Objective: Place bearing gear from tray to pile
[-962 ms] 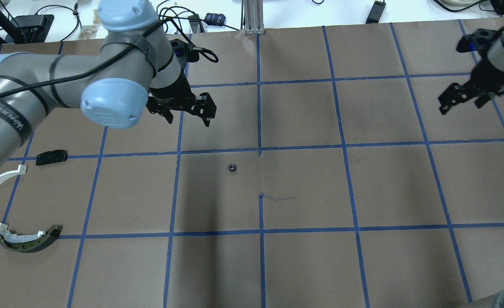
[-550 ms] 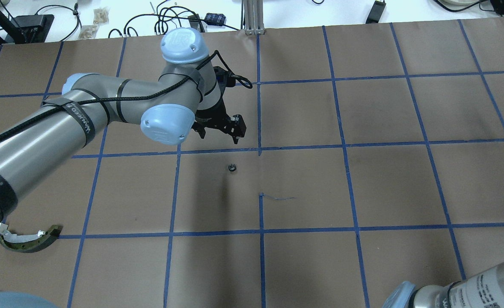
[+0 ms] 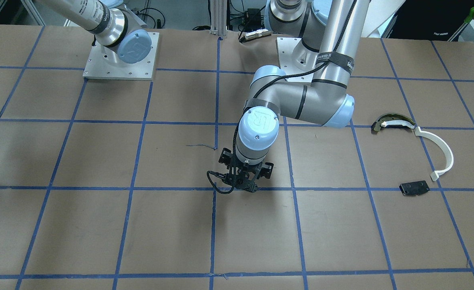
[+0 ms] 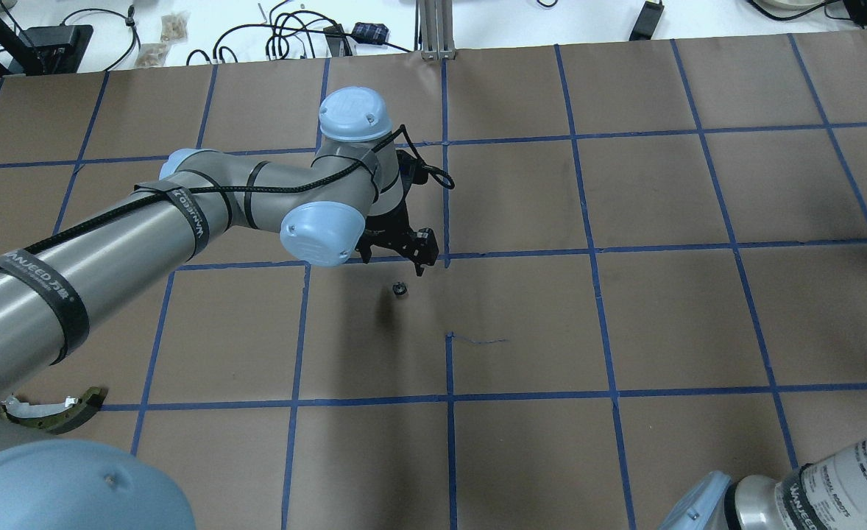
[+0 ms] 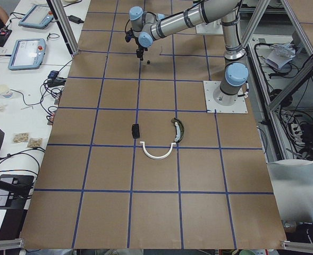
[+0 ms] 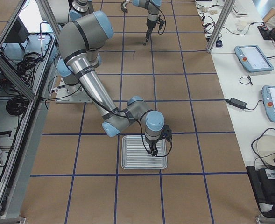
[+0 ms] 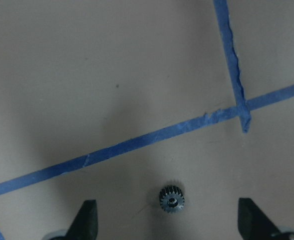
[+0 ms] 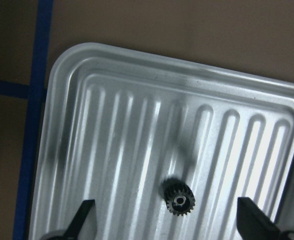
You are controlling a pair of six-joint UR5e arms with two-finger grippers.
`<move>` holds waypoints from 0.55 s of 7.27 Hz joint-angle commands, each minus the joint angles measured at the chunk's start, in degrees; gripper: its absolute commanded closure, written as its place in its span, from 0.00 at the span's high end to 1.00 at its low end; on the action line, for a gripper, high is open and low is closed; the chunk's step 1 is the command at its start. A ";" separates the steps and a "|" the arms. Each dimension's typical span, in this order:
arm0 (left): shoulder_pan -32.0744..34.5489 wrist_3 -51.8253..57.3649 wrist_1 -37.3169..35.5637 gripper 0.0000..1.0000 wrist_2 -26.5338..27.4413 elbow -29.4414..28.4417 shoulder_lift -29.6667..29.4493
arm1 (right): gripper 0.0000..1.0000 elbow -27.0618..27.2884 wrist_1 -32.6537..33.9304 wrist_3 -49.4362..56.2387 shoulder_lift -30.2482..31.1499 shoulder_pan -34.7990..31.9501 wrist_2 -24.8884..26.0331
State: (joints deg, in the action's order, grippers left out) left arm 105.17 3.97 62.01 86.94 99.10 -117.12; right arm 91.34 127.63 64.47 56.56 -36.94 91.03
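Observation:
A small black bearing gear (image 4: 400,288) lies on the brown paper near the table's middle. My left gripper (image 4: 406,257) hangs just above it, open and empty; in the left wrist view the gear (image 7: 171,199) sits between the spread fingers (image 7: 87,220). My right gripper (image 6: 152,150) is open over the ribbed metal tray (image 6: 128,163), where a second gear (image 8: 179,201) lies between its fingers (image 8: 84,217). The pile lies at the robot's far left: a white arc (image 3: 442,151), a dark-and-cream curved piece (image 3: 390,122) and a flat black plate (image 3: 414,188).
Blue tape lines grid the brown paper. A tape crossing (image 7: 241,112) lies just beyond the gear on the table. The left arm's upper link (image 4: 110,250) covers most of the pile in the overhead view. Tablets and cables lie on the side benches (image 5: 28,53).
My left arm has swung toward the table's middle and come down near the gear on the paper. My right gripper has left the overhead view's upper right.

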 commanded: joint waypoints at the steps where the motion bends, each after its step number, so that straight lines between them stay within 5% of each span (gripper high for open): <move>1: 0.04 0.69 0.04 0.96 0.07 0.56 -0.92 | 0.74 -0.10 -0.27 0.30 -0.84 0.63 1.16; 4: 0.04 0.95 0.04 0.85 -0.02 0.56 -2.50 | 0.74 0.16 -0.19 1.26 -1.45 0.81 0.82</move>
State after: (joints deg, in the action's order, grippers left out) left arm 105.20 4.85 62.05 86.93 99.65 -118.86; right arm 91.44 127.37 65.18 55.39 -36.18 92.00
